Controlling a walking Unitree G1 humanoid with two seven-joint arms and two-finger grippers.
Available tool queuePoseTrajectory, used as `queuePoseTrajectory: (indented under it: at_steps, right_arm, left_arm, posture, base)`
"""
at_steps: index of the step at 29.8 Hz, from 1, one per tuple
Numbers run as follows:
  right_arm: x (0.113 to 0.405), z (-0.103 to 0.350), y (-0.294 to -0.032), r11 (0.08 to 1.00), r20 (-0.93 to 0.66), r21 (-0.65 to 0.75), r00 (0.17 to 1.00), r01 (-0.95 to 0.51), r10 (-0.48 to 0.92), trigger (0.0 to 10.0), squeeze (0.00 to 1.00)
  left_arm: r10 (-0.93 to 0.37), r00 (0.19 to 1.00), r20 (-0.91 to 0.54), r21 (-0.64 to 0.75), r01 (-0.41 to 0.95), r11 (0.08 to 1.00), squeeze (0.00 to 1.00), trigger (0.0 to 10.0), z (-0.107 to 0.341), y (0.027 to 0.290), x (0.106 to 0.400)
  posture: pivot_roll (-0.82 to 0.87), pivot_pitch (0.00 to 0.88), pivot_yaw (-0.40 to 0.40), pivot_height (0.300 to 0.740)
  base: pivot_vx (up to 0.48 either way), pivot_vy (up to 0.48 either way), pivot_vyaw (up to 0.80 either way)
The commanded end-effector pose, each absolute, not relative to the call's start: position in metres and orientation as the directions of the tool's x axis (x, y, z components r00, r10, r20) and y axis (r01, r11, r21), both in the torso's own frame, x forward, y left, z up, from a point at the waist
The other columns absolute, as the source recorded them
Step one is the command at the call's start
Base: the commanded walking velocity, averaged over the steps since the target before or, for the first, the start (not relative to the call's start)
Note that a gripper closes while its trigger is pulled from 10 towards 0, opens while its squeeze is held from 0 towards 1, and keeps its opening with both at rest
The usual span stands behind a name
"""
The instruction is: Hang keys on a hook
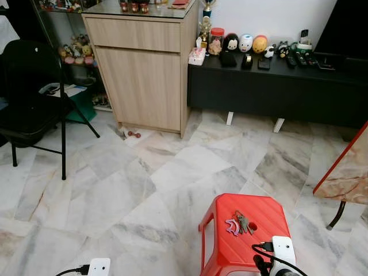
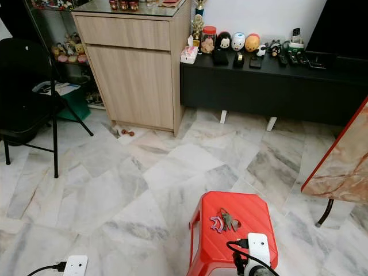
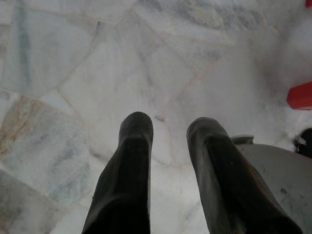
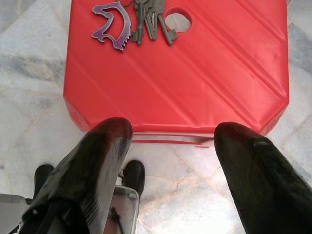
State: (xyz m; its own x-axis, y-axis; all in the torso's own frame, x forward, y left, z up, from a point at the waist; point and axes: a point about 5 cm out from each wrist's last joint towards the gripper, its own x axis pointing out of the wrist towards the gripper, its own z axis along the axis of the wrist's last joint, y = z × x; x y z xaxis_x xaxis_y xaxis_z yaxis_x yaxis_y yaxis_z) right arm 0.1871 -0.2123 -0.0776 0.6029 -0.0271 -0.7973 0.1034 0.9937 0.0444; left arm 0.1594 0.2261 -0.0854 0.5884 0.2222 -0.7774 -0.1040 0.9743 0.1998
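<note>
A bunch of grey keys [image 1: 244, 222] with a purple dolphin-shaped fob [image 1: 232, 226] lies flat on a red plastic stool [image 1: 261, 241] just ahead of me, a little to the right. In the right wrist view the keys [image 4: 153, 18] and the fob [image 4: 113, 24] sit near the stool's [image 4: 204, 73] middle beside a round hole. My right gripper [image 4: 174, 136] hangs open over the stool's near edge, well short of the keys. My left gripper [image 3: 169, 127] is open over bare marble floor, holding nothing. I see no hook.
A wooden cabinet [image 1: 144, 75] stands ahead on the left, with a black low TV bench [image 1: 276, 80] carrying figurines beside it. A black folding chair [image 1: 29, 103] is at the far left. A marble-topped table edge [image 1: 351, 167] juts in at the right. White marble floor [image 1: 144, 184] lies between.
</note>
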Motion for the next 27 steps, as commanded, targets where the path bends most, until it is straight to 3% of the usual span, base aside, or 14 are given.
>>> queuePoseTrajectory:
  at_steps: [1, 18, 27]
  right_arm:
    - [0.191, -0.076, -0.213, 0.994, -0.795, 0.040, 0.606, 0.101, -0.029, 10.0, 0.00]
    - [0.210, -0.067, -0.202, 0.992, -0.766, 0.069, 0.643, 0.109, -0.018, 10.0, 0.00]
    - [0.198, -0.073, -0.207, 0.993, -0.784, 0.054, 0.620, 0.107, -0.024, 10.0, 0.00]
  left_arm:
    - [0.222, 0.574, -0.788, 0.207, -0.093, 0.974, 0.00, 10.0, -0.086, 0.225, 0.160]
    - [0.239, 0.616, -0.751, 0.216, -0.113, 0.970, 0.00, 10.0, -0.073, 0.234, 0.185]
    - [0.234, 0.616, -0.752, 0.201, -0.124, 0.972, 0.00, 10.0, -0.078, 0.230, 0.174]
  posture:
    - [0.09, 0.000, -0.042, 0.740]
    - [0.10, 0.000, -0.030, 0.740]
    - [0.11, 0.000, -0.043, 0.740]
  base:
    - [0.000, 0.000, 0.00]
    - [0.000, 0.000, 0.00]
    - [0.000, 0.000, 0.00]
